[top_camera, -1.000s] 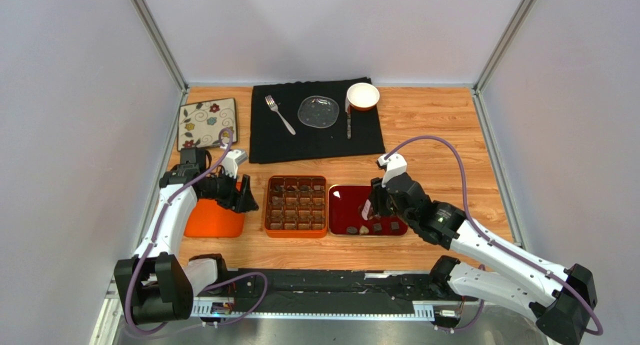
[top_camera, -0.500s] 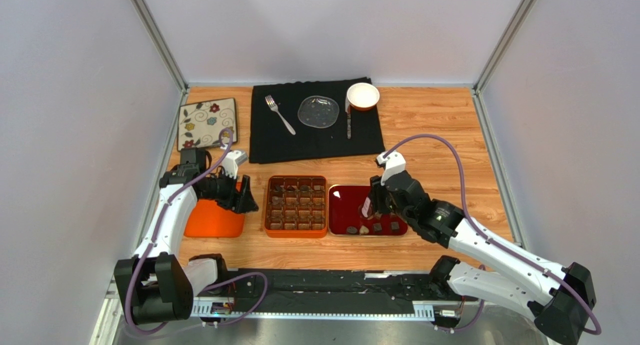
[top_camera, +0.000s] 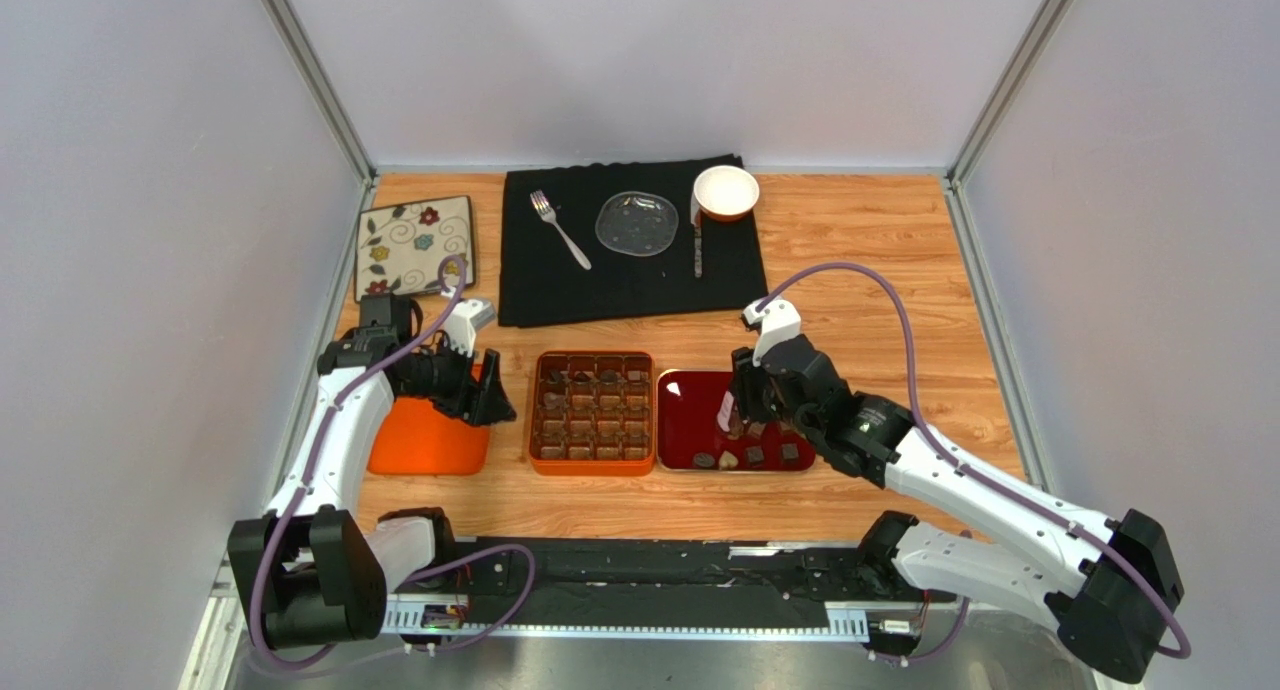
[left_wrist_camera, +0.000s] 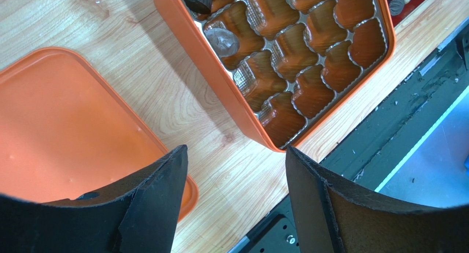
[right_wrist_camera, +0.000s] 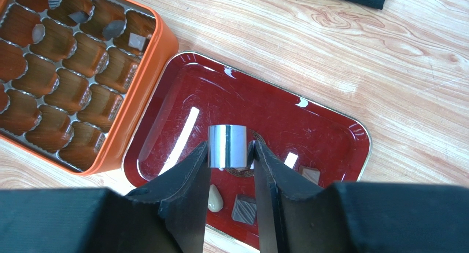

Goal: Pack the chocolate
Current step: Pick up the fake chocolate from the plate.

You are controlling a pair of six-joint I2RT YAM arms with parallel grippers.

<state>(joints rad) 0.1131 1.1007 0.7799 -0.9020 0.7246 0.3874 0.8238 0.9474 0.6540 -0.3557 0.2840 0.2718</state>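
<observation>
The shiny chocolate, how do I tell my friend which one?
Look at the red tray beside the orange box. Over its middle the right claw pinches one small round chocolate. Unlike the brown and cream pieces lying in the tray, it is wrapped in shiny silver.

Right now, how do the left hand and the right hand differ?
The left hand is open and empty; the right hand is shut on a silver round piece. The left hangs by the orange lid's edge, the right over the red tray. Both point down at a slant.

Wooden table [top_camera: 872, 255]: box [top_camera: 531, 414], tray [top_camera: 684, 420], cloth [top_camera: 631, 282]
</observation>
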